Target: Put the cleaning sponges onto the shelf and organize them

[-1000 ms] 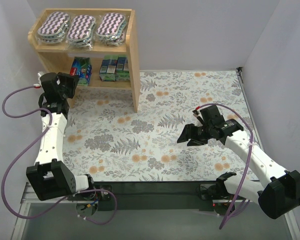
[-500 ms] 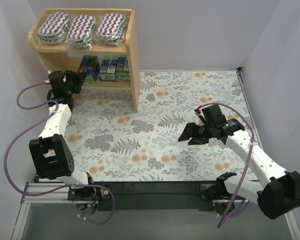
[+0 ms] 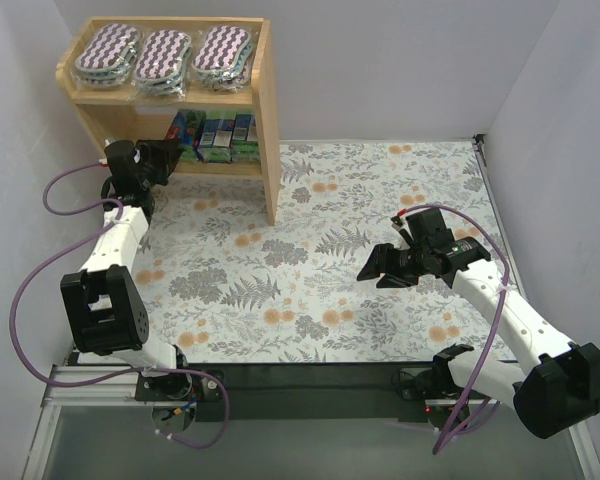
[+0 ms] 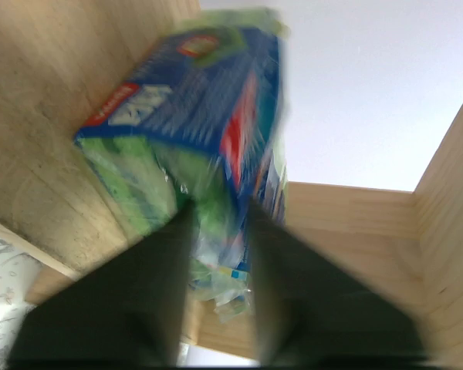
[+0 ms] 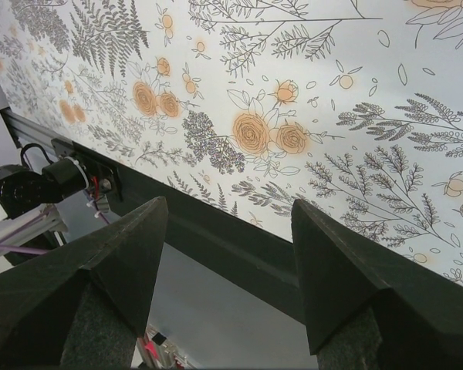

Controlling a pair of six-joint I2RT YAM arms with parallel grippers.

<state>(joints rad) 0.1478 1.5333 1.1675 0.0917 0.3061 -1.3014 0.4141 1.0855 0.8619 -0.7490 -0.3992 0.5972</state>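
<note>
Upper left of the floral bench (image 3: 310,290), the left pincer (image 3: 165,152) sits in the shelf's (image 3: 270,120) lower tier, narrow, seemingly pinching a blue-and-green pack (image 4: 193,116). Placing step: next, release and withdraw cleanly. The right pincer (image 3: 385,268) gapes empty.

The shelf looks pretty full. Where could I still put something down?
Top tier is packed with three purple pads. Lower tier's right side holds blue-green packs, the left gripper pinching one. Bare: the floral mat between shelf and right gripper.
</note>
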